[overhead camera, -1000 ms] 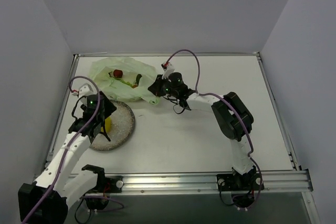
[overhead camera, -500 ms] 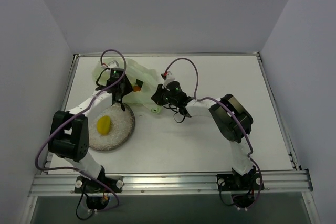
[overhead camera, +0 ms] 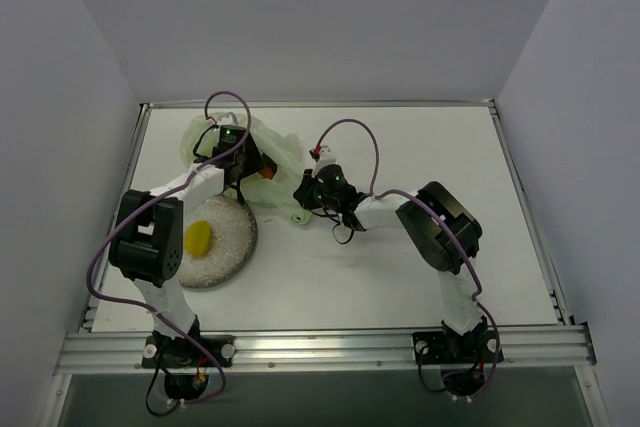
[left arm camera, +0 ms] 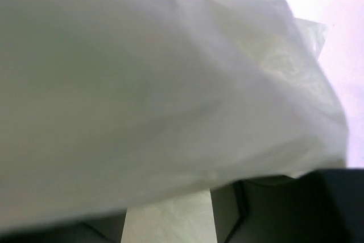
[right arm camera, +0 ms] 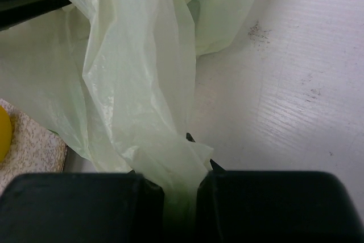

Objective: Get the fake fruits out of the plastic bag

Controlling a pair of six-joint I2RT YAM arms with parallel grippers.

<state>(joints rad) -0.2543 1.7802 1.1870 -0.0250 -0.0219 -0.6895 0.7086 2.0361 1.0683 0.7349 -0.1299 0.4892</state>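
Observation:
The pale green plastic bag [overhead camera: 268, 147] lies crumpled at the back left of the table. My left gripper [overhead camera: 246, 163] is pushed into it. In the left wrist view blurred film [left arm camera: 159, 83] fills nearly everything, and the dark fingers [left arm camera: 273, 214] stand apart with only film between them. An orange fruit [overhead camera: 267, 174] shows beside that gripper. A yellow fruit [overhead camera: 198, 238] lies on the grey speckled plate [overhead camera: 232, 237]. My right gripper [overhead camera: 306, 193] is shut on a bunched strip of the bag [right arm camera: 142, 101], pinched between its jaws [right arm camera: 181, 197]. Other fruits are hidden.
The plate sits just in front of the bag, and its rim [right arm camera: 34, 146] shows under the film in the right wrist view. The table's raised left and back edges run close to the bag. Bare white tabletop [overhead camera: 420, 147] spreads to the right.
My left arm has swung from over the plate up into the bag, leaving the yellow fruit on the plate. The right gripper has kept its pinch and shifted slightly.

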